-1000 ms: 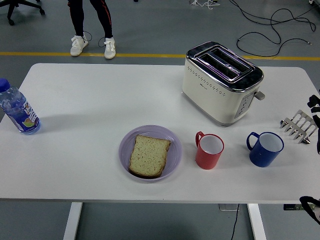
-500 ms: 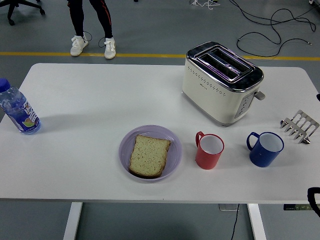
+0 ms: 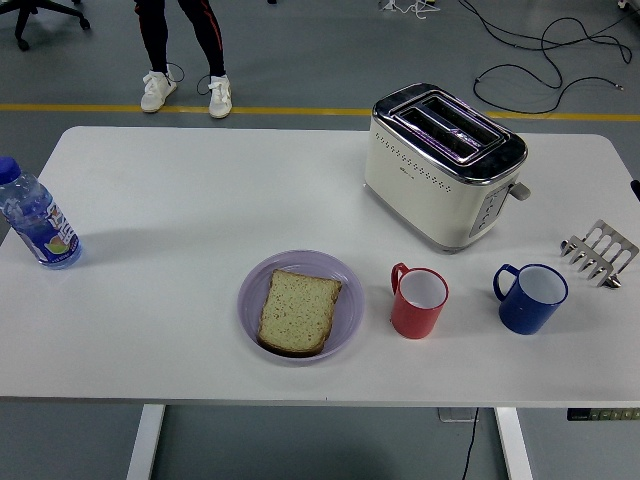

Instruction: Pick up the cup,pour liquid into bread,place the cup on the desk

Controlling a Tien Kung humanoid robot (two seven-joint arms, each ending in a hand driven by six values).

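Note:
A red cup (image 3: pixel 418 302) stands upright on the white table (image 3: pixel 180 200), just right of a lilac plate (image 3: pixel 249 282) holding one slice of bread (image 3: pixel 298 311). A blue cup (image 3: pixel 530 298) stands further right. Both cups have their handles to the left and nothing touches them. Only a dark sliver of my right arm (image 3: pixel 636 187) shows at the right edge. My left arm is out of sight.
A cream toaster (image 3: pixel 440 165) sits behind the cups. A metal toast rack (image 3: pixel 600 252) is at the far right and a water bottle (image 3: pixel 35 220) at the far left. A person's legs and white shoes (image 3: pixel 185 92) are beyond the table.
My right hand, seen at the right edge a second ago, has drawn back out of the picture to the right. Nothing on the table has moved.

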